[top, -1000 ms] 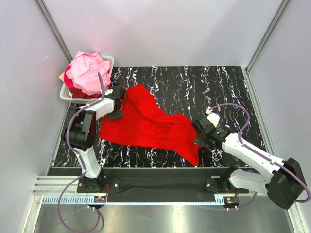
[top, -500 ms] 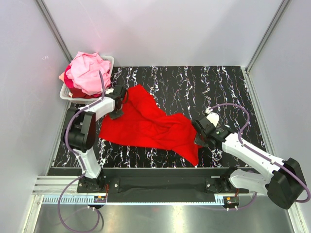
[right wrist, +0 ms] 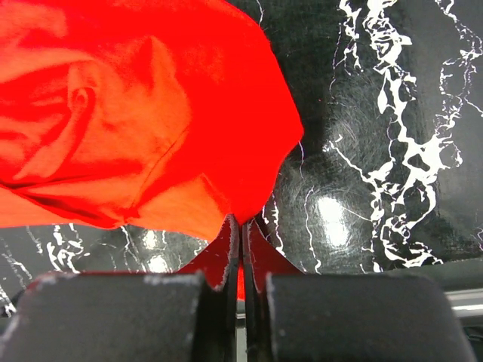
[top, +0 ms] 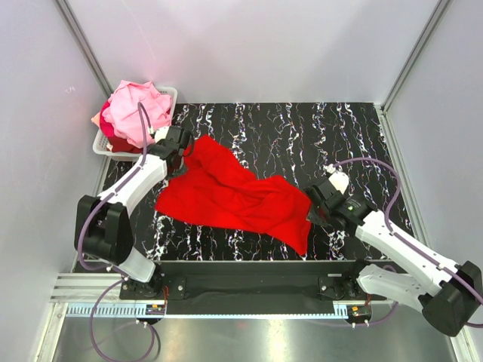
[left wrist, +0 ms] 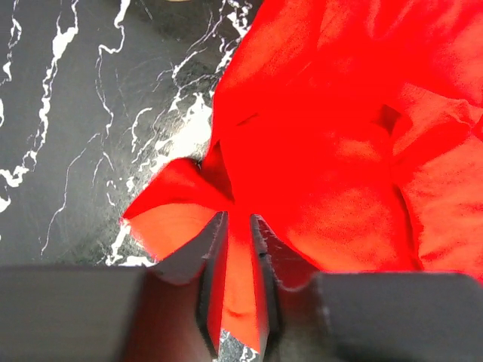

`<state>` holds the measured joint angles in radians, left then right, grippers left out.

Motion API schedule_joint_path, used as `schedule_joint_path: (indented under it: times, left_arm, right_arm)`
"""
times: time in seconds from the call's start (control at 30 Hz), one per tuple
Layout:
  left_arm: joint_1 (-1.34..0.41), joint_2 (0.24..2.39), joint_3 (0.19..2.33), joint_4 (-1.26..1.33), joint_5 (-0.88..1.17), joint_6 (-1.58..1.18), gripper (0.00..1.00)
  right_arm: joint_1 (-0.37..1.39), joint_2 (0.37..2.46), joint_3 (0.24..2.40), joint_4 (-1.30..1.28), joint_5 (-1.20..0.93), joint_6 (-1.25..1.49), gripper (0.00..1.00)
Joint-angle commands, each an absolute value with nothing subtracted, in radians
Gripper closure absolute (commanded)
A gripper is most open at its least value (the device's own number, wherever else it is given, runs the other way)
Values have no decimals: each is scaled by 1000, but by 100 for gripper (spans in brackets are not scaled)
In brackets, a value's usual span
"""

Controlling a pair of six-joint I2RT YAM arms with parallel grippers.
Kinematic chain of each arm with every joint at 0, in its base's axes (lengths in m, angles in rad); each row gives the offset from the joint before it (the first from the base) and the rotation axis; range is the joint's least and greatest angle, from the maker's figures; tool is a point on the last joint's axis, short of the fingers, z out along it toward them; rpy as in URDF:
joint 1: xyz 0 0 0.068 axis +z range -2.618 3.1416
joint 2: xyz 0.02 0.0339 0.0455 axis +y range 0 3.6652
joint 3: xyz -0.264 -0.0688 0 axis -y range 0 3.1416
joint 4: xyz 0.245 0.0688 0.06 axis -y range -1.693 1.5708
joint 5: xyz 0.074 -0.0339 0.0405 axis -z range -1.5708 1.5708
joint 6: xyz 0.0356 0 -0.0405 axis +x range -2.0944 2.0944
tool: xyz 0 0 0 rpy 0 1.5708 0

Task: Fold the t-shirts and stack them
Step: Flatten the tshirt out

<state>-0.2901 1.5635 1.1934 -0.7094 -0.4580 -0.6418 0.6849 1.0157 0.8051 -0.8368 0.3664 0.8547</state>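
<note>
Closest to us, our right pincer (right wrist: 241, 223) is squeezed shut on the near right corner of the red t-shirt (top: 234, 192). The cloth is pinched thin between its jaws. The red t-shirt lies spread out but crumpled in the middle of the black counter (top: 332, 136), with bumps and wrinkles all over.

Farther away, our left pincer (left wrist: 234, 220) is closed down to a small gap. A fold of the shirt's far left edge lies beneath it.

We think we are only at the start. The shirt looks ready to be pulled flat, no fold is made, and there is no stack yet.

Far off on the left, the pink t-shirts (top: 136, 109) sit heaped in the white basket (top: 172, 93), waiting. We can read no label or writing anywhere.
</note>
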Motion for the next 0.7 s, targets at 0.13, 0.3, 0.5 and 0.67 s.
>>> schedule_joint_path:
  times: [0.13, 0.3, 0.5, 0.67]
  left_arm:
    - [-296, 1520, 1056, -666, -448, -644, 75]
    - [-310, 1519, 1022, -617, -434, -647, 76]
    - [-310, 1574, 1092, -632, -451, -637, 65]
    - [-311, 1589, 1130, -629, -465, -635, 51]
  right_arm:
    - [677, 954, 841, -896, 388, 896, 100]
    - [677, 940, 830, -896, 383, 897, 100]
    - [678, 959, 827, -877, 380, 888, 100]
    - [678, 973, 815, -856, 377, 877, 100]
